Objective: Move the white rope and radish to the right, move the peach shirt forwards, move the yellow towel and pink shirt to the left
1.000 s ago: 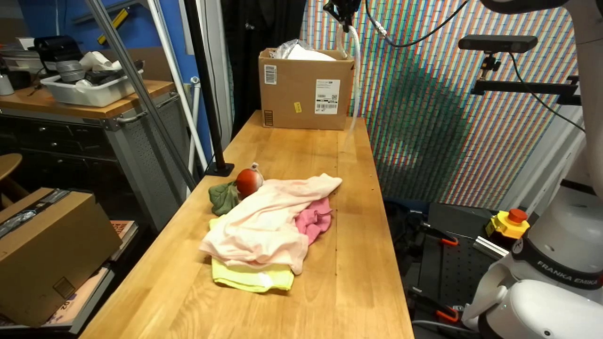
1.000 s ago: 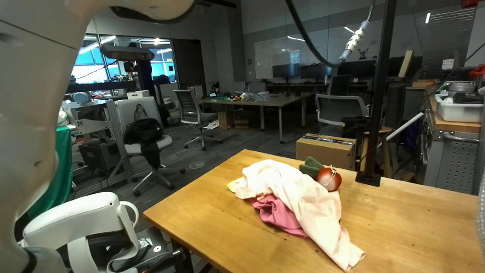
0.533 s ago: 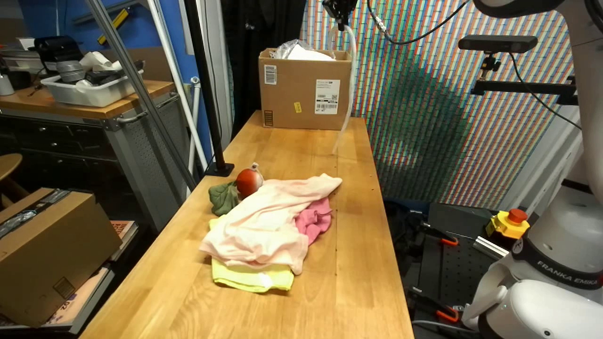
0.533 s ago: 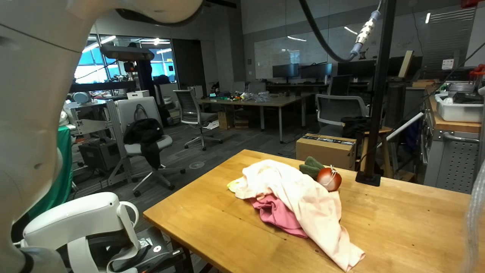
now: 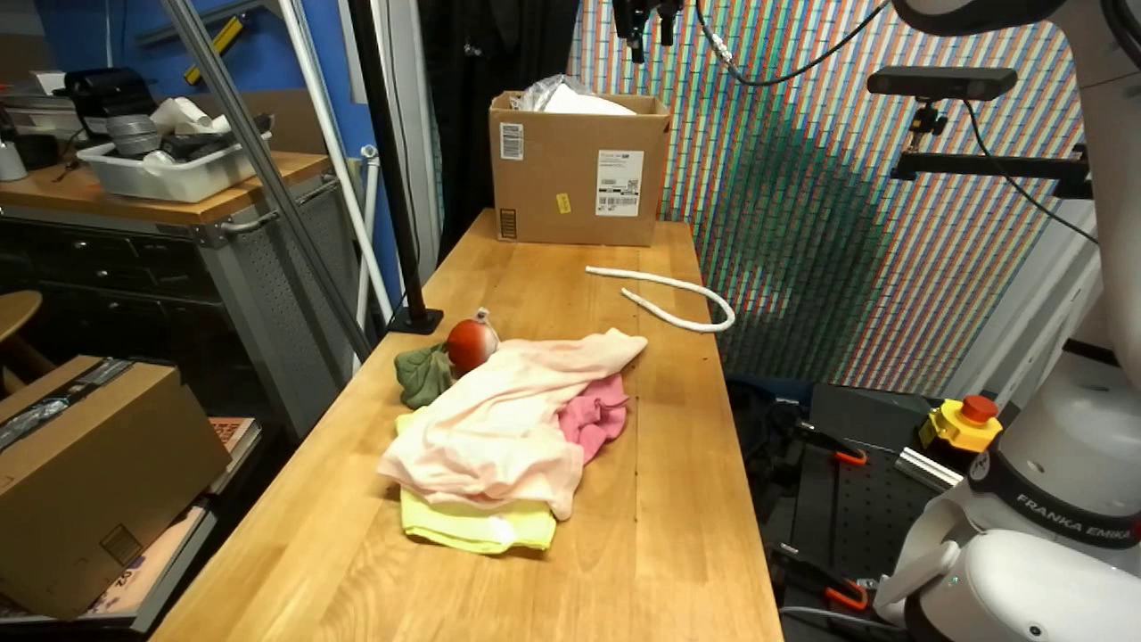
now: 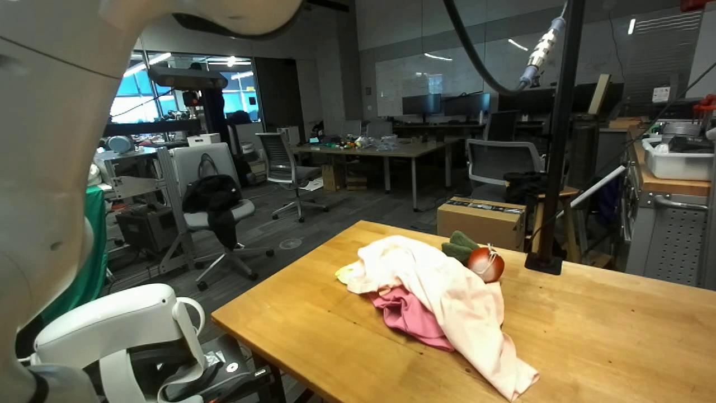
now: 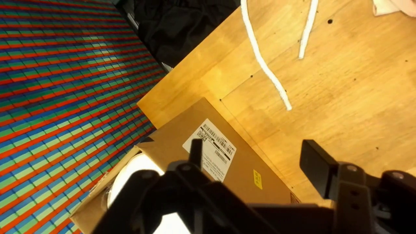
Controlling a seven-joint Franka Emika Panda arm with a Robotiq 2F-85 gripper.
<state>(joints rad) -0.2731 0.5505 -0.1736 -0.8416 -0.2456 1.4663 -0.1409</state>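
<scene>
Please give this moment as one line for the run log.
tool: open, holding nothing; white rope: loose, U-shaped; peach shirt: partly covering yellow towel and pink shirt; radish: beside peach shirt

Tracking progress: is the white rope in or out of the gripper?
Out: the white rope lies below the open gripper, clear of its fingers.

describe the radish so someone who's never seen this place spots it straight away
On the wooden table, find the foot of the black post. Close by, next to the peach shirt, lies the radish, with green leaves. Its round, red body sets it apart from the pale, rumpled shirt.
</scene>
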